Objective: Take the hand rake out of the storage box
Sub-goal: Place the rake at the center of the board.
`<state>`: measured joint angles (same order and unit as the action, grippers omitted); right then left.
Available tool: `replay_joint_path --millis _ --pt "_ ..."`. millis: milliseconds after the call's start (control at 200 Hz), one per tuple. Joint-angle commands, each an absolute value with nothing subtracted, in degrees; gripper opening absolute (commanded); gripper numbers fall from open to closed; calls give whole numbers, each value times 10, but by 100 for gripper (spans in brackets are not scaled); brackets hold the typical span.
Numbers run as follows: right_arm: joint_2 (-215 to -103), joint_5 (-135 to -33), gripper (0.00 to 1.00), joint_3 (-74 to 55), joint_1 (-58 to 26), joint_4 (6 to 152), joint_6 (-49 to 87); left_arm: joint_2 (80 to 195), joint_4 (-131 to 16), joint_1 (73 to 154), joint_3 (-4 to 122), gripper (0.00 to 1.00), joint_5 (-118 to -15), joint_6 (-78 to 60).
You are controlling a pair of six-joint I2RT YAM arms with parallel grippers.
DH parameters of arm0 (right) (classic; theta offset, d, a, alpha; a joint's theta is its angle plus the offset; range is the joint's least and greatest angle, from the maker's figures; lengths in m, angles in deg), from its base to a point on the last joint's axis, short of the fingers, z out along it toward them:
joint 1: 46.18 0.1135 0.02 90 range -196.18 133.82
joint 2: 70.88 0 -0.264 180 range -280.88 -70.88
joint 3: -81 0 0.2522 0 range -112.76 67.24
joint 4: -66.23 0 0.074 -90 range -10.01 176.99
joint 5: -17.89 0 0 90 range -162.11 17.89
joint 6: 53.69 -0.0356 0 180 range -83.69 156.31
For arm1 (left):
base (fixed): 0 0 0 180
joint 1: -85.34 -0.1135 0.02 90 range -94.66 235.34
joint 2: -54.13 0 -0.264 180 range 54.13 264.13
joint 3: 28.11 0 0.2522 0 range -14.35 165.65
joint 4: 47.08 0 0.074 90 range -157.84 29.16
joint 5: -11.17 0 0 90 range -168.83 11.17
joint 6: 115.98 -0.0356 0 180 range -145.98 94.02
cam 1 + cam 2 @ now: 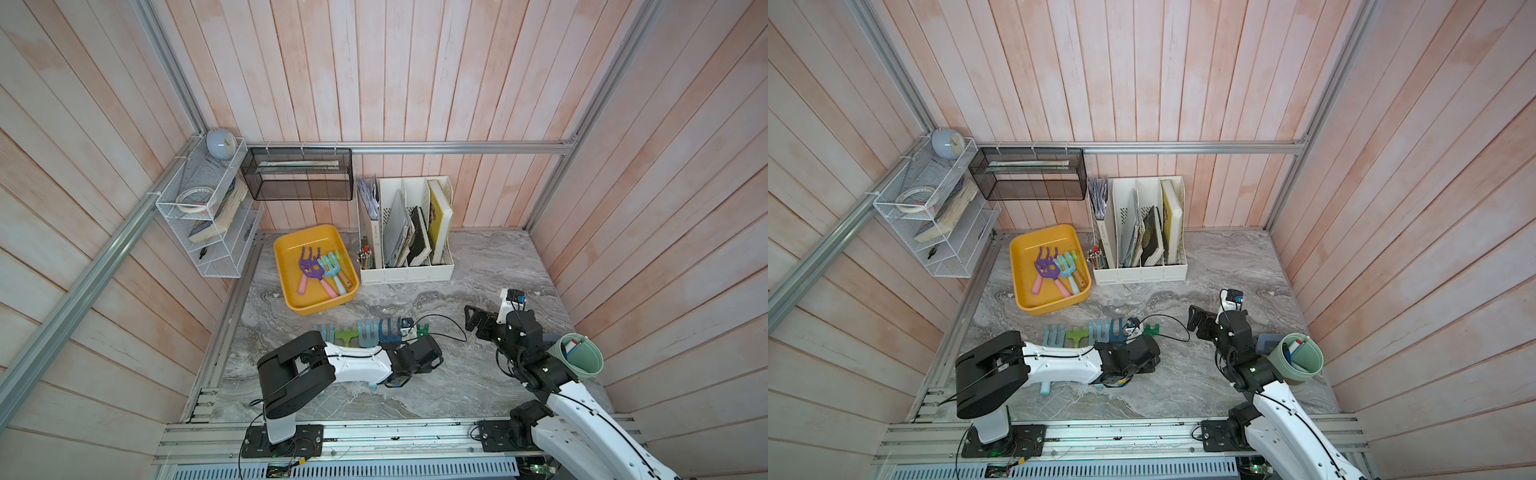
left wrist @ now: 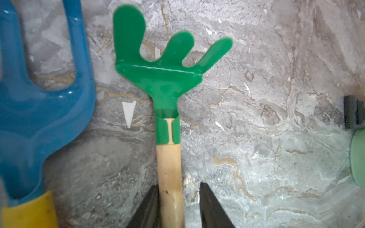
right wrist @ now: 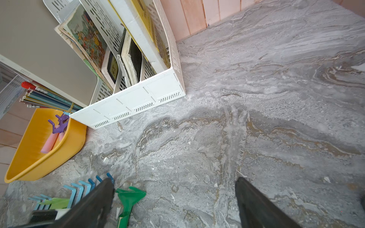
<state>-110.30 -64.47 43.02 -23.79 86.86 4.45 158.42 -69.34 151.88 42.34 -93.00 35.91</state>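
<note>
The yellow storage box stands at the back left of the table. In it lie a purple hand rake and a light blue one, with pink handles beside them. A green hand rake with a wooden handle lies flat on the table. My left gripper straddles that handle, open: one finger touches the wood and the other stands clear of it. My right gripper hovers open over bare table to the right, holding nothing.
A row of rakes lies on the table left of the green one; the nearest is dark blue. A white file organizer with a pencil bundle stands behind. A green cup sits by the right arm. A black mesh basket and a wire shelf hang on the walls.
</note>
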Motion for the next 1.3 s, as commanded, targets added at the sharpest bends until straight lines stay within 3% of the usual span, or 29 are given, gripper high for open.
replay_joint_path --millis 0,105,120,135,155,280,470,595,700,855,1000,1090,1295 --pt "-1095 -657 98 440 -240 857 37 1577 -689 1516 437 45 -924 343" --pt "-1087 -676 98 459 -240 843 33 1525 -676 1508 420 62 -930 317" --pt "-1087 -683 97 463 -240 837 33 1515 -673 1506 417 73 -930 311" --pt "-1088 -690 97 466 -240 832 31 1503 -669 1503 411 94 -932 305" --pt "-1091 -698 95 470 -240 827 28 1486 -666 1498 403 100 -933 298" --pt "-1128 -771 80 494 -234 772 5 1356 -661 1446 341 100 -957 259" --pt "-1213 -665 86 491 -75 728 -26 1180 -651 1255 245 100 -882 201" --pt "-1297 -622 87 463 4 714 -39 1144 -685 1151 244 100 -831 153" --pt "-1362 -599 82 452 56 705 -61 1142 -694 1096 243 100 -797 127" --pt "-1425 -572 78 432 90 718 -92 1163 -687 1048 240 100 -752 95" --pt "-1464 -577 66 405 100 724 -88 1178 -684 1013 231 100 -717 75" --pt "-1490 -571 57 384 108 747 -90 1170 -683 1004 227 100 -716 62" --pt "-1537 -560 51 351 134 775 -110 1136 -705 997 220 100 -746 39"
